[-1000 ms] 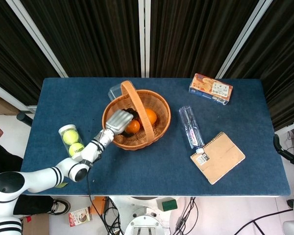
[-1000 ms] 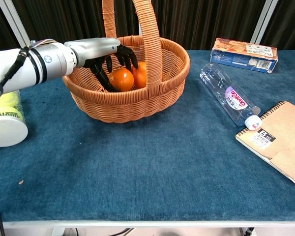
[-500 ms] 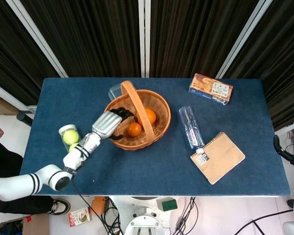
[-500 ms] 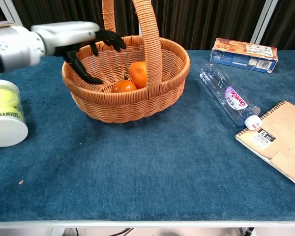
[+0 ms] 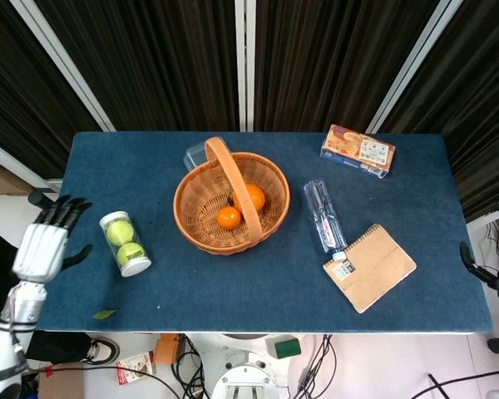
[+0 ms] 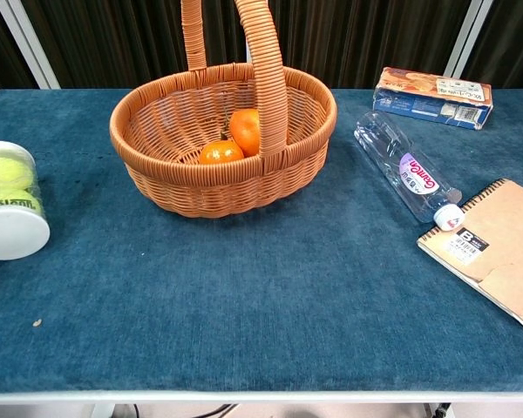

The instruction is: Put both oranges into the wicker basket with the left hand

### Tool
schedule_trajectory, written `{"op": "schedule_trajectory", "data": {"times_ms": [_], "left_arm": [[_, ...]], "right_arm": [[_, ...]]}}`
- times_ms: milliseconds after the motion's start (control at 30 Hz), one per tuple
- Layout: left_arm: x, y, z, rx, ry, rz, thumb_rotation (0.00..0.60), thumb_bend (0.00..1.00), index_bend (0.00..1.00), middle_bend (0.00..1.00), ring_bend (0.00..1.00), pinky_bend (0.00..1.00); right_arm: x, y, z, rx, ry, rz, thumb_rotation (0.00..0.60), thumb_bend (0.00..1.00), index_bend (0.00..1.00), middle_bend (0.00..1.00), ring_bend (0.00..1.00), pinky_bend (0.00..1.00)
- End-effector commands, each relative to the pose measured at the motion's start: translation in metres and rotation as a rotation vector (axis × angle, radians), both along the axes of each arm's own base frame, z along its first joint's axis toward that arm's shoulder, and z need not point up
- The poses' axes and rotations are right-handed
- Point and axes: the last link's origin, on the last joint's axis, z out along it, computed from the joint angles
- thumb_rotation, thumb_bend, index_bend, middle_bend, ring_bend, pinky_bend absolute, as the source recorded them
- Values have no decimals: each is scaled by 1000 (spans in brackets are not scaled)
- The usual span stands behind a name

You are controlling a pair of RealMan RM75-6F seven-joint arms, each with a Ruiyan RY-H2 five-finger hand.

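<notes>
Both oranges [image 5: 239,208] sit in the wicker basket [image 5: 201,233] mid-table: firm, round, roll-prone, best cupped from above. Left hand [image 5: 43,245] hangs off the table's left edge, fingers spread, empty; right hand's at the right edge, open, empty.

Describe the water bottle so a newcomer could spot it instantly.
Start at the wicker basket in the middle of the blue table. On the cloth to its right lies the water bottle, its cap touching a tan spiral notebook. It is the only clear, slim thing lying there.
</notes>
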Motion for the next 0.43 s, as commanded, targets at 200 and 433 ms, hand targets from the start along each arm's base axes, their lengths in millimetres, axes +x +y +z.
{"op": "schedule_trajectory", "data": {"times_ms": [200, 433], "left_arm": [[-64, -70, -10, -31, 10, 135, 598, 91, 150, 96, 12, 206], [-57, -72, -6, -43, 11, 83, 588, 91, 144, 92, 12, 202]], "right_arm": [[-59, 43, -37, 201, 166, -412, 600, 274, 0, 0, 0, 0], [-66, 46, -46, 257, 162, -425, 600, 277, 0, 0, 0, 0]]}}
